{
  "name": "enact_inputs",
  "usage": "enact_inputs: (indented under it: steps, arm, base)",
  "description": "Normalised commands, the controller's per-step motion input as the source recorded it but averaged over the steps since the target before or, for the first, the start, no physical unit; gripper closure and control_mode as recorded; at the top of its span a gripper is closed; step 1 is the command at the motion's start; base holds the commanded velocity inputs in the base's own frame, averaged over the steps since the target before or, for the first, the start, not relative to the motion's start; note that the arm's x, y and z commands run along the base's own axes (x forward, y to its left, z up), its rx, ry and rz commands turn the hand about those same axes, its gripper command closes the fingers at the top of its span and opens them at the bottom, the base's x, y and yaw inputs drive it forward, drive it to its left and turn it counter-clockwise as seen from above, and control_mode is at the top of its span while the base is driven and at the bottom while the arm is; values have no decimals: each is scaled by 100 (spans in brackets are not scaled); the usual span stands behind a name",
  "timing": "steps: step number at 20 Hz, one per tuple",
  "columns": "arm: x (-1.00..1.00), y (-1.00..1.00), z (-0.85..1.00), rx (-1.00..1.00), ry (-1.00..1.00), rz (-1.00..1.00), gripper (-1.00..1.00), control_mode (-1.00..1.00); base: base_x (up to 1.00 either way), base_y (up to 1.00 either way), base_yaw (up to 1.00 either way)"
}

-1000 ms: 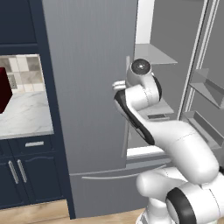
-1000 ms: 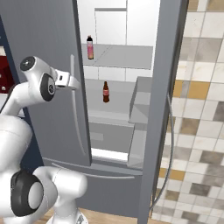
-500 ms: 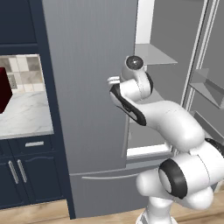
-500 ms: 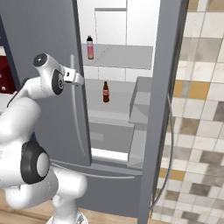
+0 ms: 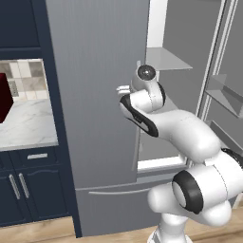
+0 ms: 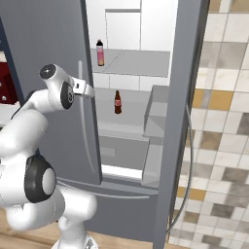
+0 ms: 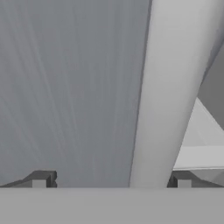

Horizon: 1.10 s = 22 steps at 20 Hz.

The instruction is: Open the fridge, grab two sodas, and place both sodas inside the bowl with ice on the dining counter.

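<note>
Two sodas (image 6: 100, 52) are waiting upper-centre in the opened fridge (image 6: 44, 44) while I'm holding my gripper (image 7: 111, 179) wide, empty.

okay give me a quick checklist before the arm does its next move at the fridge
1. Gripper open: ok, fingertips stand apart.
2. Left door's handle between the fingertips: ok in the hand view.
3. Right fridge door swung open: ok.
4. Left door open: not ok, it looks shut.
5. Pink soda upright on the upper shelf: ok.
6. Brown soda upright on the shelf below: ok.
</note>
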Motion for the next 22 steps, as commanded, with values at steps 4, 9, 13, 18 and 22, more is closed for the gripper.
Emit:
enact_inputs:
  steps: [4, 9, 13, 18, 22]
  arm:
    - [31, -8, -18, 4, -1, 0, -100, -100]
    - [43, -1, -22, 2, 0, 0, -100, -100]
    - [47, 0, -26, 0, 0, 0, 100, -100]
    - [20, 0, -17, 1, 0, 4, 100, -100]
    - [-26, 7, -18, 0, -2, 16, 100, -100]
  base:
    - [0, 0, 0]
    - [0, 0, 0]
    - [0, 0, 0]
    - [0, 0, 0]
    - [0, 0, 0]
